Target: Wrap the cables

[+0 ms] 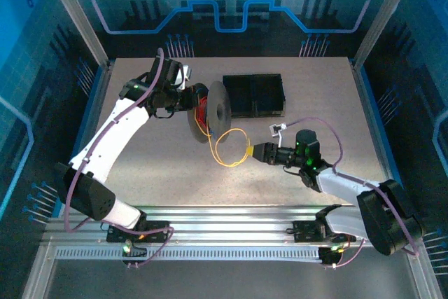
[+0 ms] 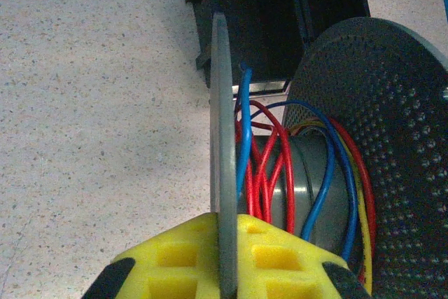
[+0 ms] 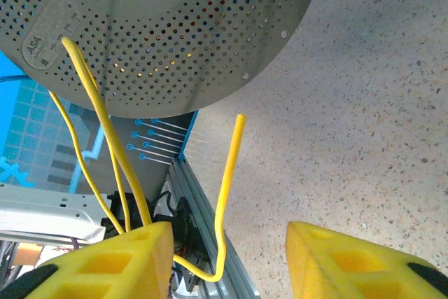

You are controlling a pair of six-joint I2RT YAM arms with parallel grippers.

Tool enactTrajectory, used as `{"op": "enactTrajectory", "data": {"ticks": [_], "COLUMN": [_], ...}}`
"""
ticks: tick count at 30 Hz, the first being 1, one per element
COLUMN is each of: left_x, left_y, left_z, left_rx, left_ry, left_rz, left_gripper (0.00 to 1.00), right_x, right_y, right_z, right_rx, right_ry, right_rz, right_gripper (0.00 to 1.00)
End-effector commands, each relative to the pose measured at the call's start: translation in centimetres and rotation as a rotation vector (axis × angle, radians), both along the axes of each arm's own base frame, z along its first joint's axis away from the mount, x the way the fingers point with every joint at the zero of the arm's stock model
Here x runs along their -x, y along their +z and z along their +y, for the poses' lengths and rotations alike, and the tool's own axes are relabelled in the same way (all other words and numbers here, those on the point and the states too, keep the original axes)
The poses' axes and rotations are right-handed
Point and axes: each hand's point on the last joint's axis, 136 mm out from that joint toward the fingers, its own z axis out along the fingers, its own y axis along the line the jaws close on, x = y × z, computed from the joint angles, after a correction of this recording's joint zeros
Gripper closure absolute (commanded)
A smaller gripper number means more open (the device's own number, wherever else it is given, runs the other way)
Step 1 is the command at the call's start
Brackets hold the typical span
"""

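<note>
Perforated grey spool disc (image 3: 175, 40) across top, yellow cable (image 3: 227, 187) strands running down left, its free end upright at centre, right gripper (image 3: 227, 260) at bottom, pads apart.

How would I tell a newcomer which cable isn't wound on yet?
Find the grey perforated spool upright mid-table, beside the black tray. From it a thin yellow cable loops loosely to the right gripper. Its neighbours, the thin red cable and thin blue cable, sit coiled around the hub.

Red, blue, yellow cables (image 2: 243, 145) around spool (image 2: 392, 103)
</note>
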Motion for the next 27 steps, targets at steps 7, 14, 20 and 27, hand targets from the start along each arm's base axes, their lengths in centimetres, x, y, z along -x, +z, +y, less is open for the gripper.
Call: {"op": "enactTrajectory", "data": {"ticks": [7,14,20,27], "left_x": [-0.3,-0.2,-0.1,0.4], "left_y": [2.5,2.7,2.6,2.4], "left_z": [-0.9,-1.0,-1.6,-2.1], "left_rx": [0.095,0.111,0.138,0.168], "left_ry": [-0.003,-0.007,-0.026,-0.049], "left_rz": [-0.067,-0.072,-0.068,-0.058], "left_gripper": [1.00,1.00,1.00,1.00], "right_x": [0.4,0.7,0.3,-0.9], "right_y": [0.6,0.3,-0.7,-2.2], "right_z": [0.1,0.5,1.1,0.8], "right_rx": [-0.023,-0.029,-0.035,-0.042], "right_ry": [-0.004,0.009,0.002,-0.065], "right_rz": [-0.037,-0.026,-0.005,0.016], "right_gripper": [0.54,0.56,0.62,0.91]}}
